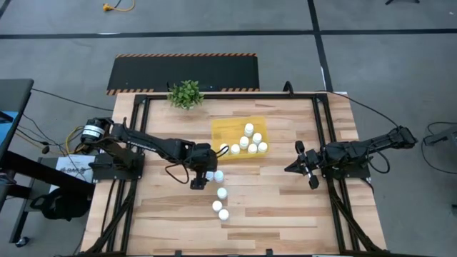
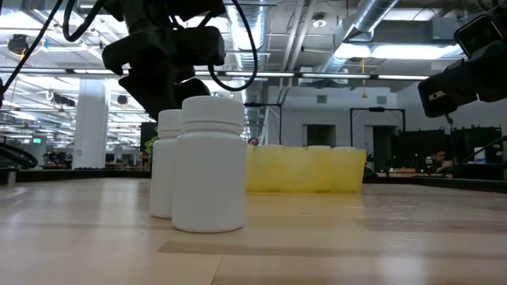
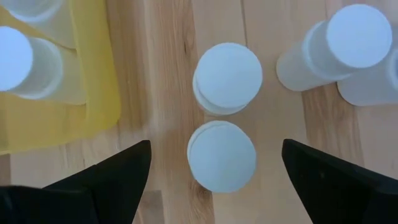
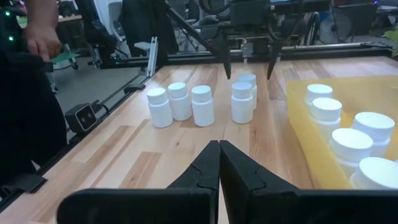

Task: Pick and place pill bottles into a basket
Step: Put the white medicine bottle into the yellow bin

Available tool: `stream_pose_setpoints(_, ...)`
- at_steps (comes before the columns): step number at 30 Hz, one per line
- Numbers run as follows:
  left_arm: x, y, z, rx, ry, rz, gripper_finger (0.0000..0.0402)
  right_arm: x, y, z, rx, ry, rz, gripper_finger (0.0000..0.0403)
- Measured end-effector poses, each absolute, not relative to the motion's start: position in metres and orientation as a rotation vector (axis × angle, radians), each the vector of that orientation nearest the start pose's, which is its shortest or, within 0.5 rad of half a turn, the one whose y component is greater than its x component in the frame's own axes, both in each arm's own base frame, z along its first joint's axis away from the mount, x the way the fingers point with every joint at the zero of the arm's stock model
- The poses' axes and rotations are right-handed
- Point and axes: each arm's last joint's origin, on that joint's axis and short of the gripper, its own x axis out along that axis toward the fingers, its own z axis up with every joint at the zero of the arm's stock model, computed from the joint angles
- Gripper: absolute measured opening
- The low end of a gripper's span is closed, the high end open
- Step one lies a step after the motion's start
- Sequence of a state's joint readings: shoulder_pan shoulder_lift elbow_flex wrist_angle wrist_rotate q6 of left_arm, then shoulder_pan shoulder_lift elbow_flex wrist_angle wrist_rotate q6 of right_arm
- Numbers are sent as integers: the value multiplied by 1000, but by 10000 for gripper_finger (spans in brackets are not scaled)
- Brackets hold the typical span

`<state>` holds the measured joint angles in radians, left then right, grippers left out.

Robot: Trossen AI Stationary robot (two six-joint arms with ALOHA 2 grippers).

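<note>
Left arm lines up on a loose bottle beside the basket

The left gripper [image 1: 202, 180] hangs spread wide over a pill bottle [image 3: 221, 155], seemingly to straddle it; the yellow basket [image 1: 223, 128] already holds several; the right gripper [image 1: 307, 167] waits closed at the table's right

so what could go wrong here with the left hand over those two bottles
The open left hand hovers over two pill bottles standing almost touching, so closing may knock the neighbour over or pinch both. The yellow basket wall sits close to one finger and could get nudged.
</note>
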<state>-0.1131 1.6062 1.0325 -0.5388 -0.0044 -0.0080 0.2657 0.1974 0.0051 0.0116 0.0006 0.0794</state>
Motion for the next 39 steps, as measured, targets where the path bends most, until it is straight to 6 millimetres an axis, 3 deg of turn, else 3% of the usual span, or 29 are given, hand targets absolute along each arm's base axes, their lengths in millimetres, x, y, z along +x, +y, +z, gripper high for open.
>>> stream_pose_setpoints(11,304,-35,189,5,1119,-84,349,104,28,150,55,190,257,1)
stream_pose_setpoints(39,306,-38,190,24,1093,-127,350,104,28,150,55,190,257,1)
